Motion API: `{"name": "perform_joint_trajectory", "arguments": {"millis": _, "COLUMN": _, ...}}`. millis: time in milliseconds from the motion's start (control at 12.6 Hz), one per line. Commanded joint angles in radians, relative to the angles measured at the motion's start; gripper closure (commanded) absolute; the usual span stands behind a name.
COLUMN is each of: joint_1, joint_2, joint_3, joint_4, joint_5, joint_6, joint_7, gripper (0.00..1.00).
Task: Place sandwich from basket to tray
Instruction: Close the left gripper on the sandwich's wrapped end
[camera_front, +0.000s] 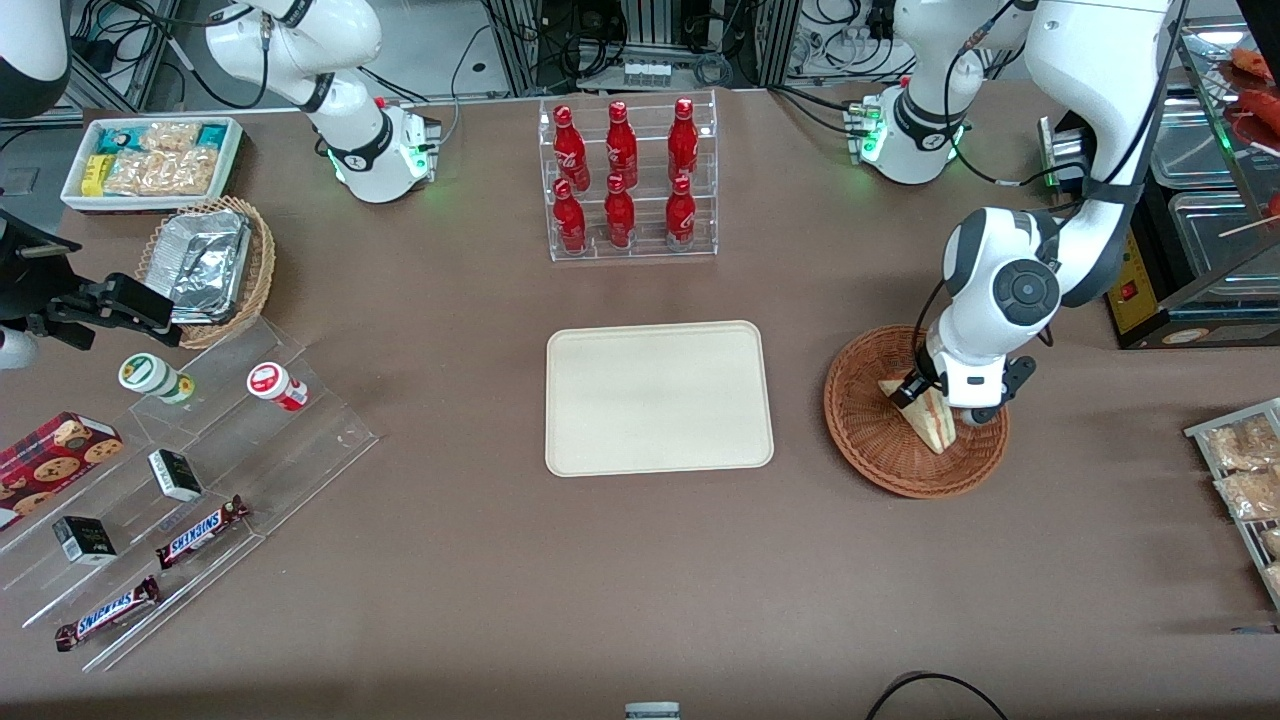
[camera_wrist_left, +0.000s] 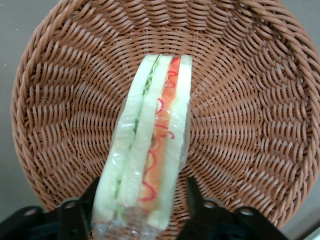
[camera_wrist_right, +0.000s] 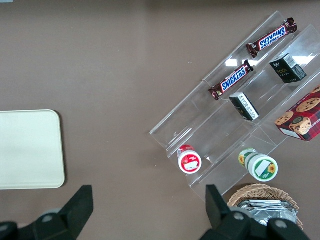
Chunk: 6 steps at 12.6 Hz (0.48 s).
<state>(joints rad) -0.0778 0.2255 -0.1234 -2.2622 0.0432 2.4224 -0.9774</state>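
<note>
At the right of the front view, the left arm's hand (camera_front: 925, 393) is lowered into the round reddish-brown wicker basket (camera_front: 868, 432), which sits on the brown counter (camera_front: 500, 560) toward the working arm's end. The sandwich (camera_front: 935, 420) is in that basket, a pale wedge whose pointed end reaches away from the front camera. In the left wrist view the sandwich (camera_wrist_left: 150, 150) stands on edge on the basket's woven floor (camera_wrist_left: 250, 125), wrapped in clear film, with green filling in one seam and red-orange in the other. One dark finger (camera_wrist_left: 90, 195) of the hand (camera_wrist_left: 142, 200) stands on either side of the wedge's near end, spread apart; whether either touches the wrap cannot be told. The cream tray (camera_front: 659, 397) lies flat at the middle of the front view, well apart from the basket, with a rack of red bottles (camera_front: 628, 178) above it in the frame.
</note>
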Motion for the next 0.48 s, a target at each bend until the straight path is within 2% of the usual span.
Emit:
{"name": "perform_joint_trajectory", "arguments": {"millis": 0, "joint_1": -0.004, "joint_2": -0.006, "joint_3": 0.005, "joint_4": 0.004, "joint_5": 0.007, "joint_6": 0.007, "joint_7": 0.023, "gripper": 0.89}}
{"name": "perform_joint_trajectory", "arguments": {"millis": 239, "joint_1": -0.011, "joint_2": -0.047, "joint_3": 0.002, "joint_4": 0.019, "joint_5": 0.007, "joint_6": -0.046, "joint_7": 0.083, "gripper": 0.91}}
{"name": "perform_joint_trajectory", "arguments": {"millis": 398, "joint_1": -0.063, "joint_2": -0.057, "joint_3": 0.001, "joint_4": 0.123, "joint_5": 0.007, "joint_6": -0.225, "joint_7": 0.092, "gripper": 0.93}}
